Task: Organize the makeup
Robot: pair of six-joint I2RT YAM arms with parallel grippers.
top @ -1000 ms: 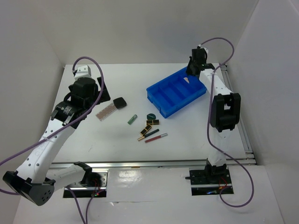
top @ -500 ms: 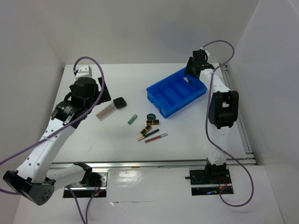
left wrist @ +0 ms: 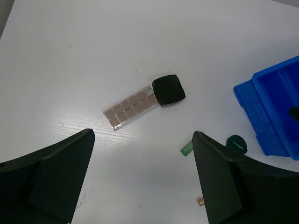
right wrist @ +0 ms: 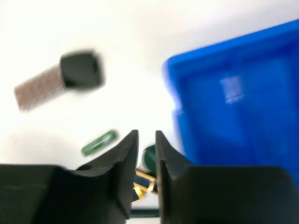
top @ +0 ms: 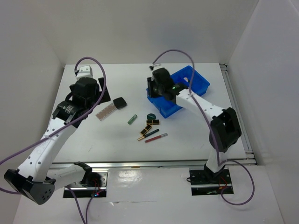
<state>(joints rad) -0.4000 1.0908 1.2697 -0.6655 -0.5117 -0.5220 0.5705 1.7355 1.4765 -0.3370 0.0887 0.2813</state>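
Observation:
The makeup lies on the white table in the top view: a black square compact (top: 120, 102), a pinkish glitter strip (top: 106, 111), a green tube (top: 133, 119), a green round jar (top: 151, 116), gold-black lipsticks (top: 149, 125) and thin pencils (top: 156, 137). My left gripper (top: 93, 95) is open and empty, high above the compact (left wrist: 168, 90) and strip (left wrist: 131, 110). My right gripper (top: 154, 91) hovers over the left end of the blue tray (top: 198, 84). Its jaws are almost together with nothing between them, above the jar (right wrist: 150, 156) and a lipstick (right wrist: 145, 179). The right wrist view is blurred.
The blue divided tray (right wrist: 238, 102) stands at the back right, partly hidden by my right arm, and a pale item (right wrist: 231, 88) lies in one compartment. White walls enclose the table on the left, back and right.
My right arm has swung from the tray's far right end to its left end, towards the loose makeup. The left arm and the makeup on the table have not moved.

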